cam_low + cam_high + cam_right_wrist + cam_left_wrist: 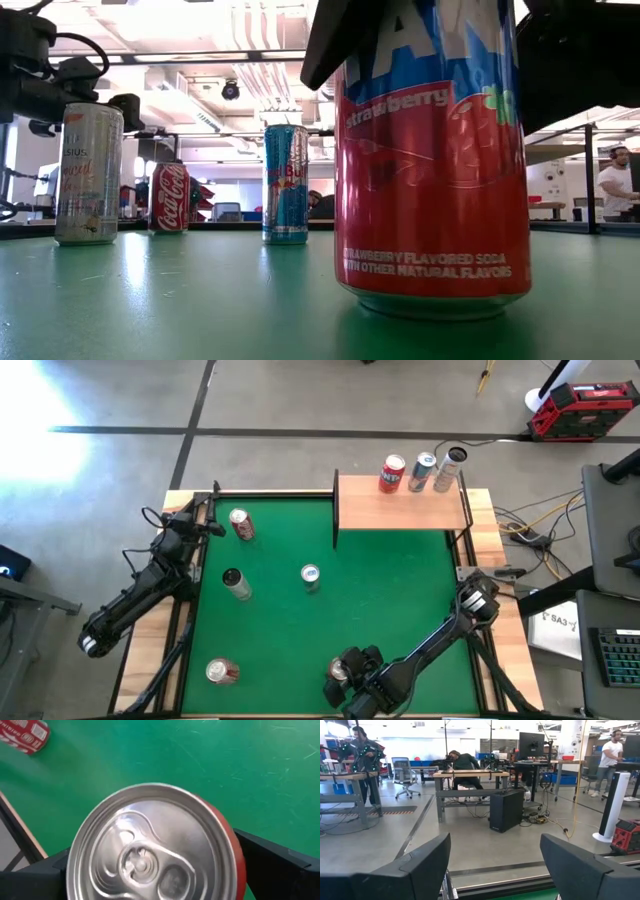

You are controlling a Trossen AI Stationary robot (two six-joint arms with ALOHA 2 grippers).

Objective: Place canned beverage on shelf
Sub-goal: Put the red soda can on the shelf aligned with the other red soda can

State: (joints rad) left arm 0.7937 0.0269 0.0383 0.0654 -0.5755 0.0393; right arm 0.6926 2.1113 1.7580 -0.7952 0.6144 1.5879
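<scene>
The right gripper is straddling a strawberry soda can standing on the green table, fingers spread; beyond it, people are working at desks.

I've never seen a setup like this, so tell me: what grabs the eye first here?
Probably the red strawberry soda can filling the low view, standing upright on the green table near its front edge, with the right pincer around it from above. Next, three cans lined up on the wooden shelf at the table's back right. The left pincer waits at the back left corner.
</scene>
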